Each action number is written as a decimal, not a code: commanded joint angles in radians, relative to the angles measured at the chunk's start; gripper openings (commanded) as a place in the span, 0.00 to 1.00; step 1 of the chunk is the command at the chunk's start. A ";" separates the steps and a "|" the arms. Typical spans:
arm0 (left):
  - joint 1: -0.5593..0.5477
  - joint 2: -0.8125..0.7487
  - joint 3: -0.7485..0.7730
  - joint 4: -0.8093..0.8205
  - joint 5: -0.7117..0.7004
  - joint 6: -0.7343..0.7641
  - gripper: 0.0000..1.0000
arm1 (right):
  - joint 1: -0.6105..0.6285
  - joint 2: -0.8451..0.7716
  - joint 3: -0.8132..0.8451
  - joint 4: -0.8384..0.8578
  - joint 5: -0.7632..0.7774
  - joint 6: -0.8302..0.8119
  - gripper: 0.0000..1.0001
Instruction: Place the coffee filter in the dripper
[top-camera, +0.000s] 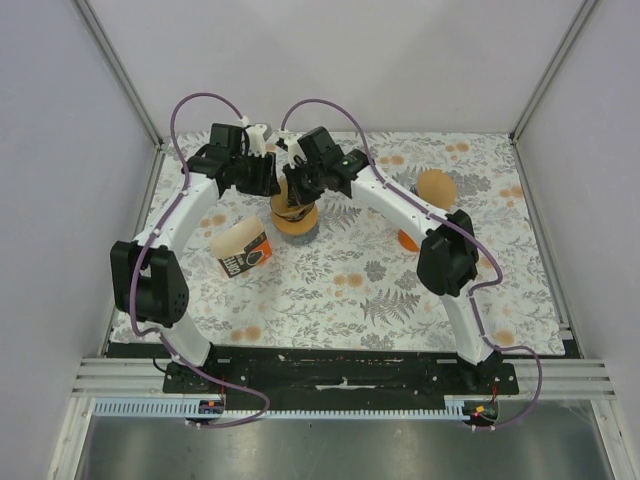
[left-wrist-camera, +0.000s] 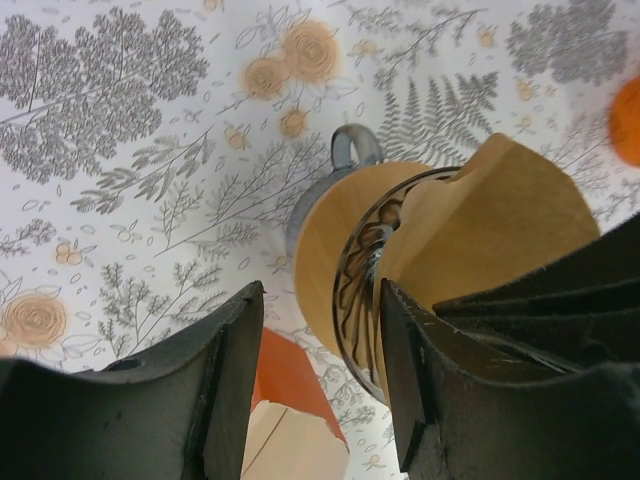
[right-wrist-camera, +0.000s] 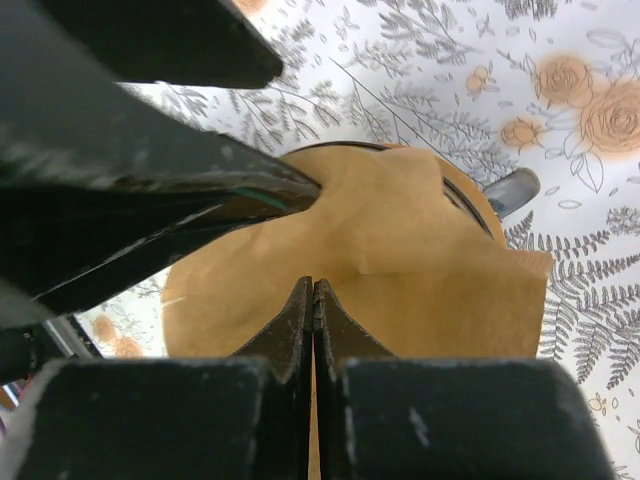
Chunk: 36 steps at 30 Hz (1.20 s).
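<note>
Nearer you than the dripper (top-camera: 296, 224), a paper packet (top-camera: 242, 251) lies on the floral table (top-camera: 380, 290). At the dripper, your right gripper (right-wrist-camera: 313, 290) has its fingers pressed together on the coffee filter (right-wrist-camera: 400, 260). The filter stands tilted over the rim, not yet seated, likely so it can be eased into the cone. Your left gripper (left-wrist-camera: 320, 300) hangs with its fingers apart just beside the dripper, probably to steady it. From above, both arms hide the dripper's inside. Beyond it to the right, a round orange object (top-camera: 437, 188) is too small to identify.
</note>
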 joint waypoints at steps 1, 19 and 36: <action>-0.009 0.016 -0.025 0.021 -0.041 0.074 0.57 | 0.012 0.069 0.081 -0.048 0.053 -0.006 0.00; -0.007 0.034 -0.071 0.028 0.123 0.059 0.24 | 0.034 0.180 0.178 -0.160 0.203 -0.109 0.00; -0.057 -0.024 -0.091 0.015 0.084 0.151 0.02 | -0.072 -0.185 0.039 -0.034 -0.169 -0.277 0.43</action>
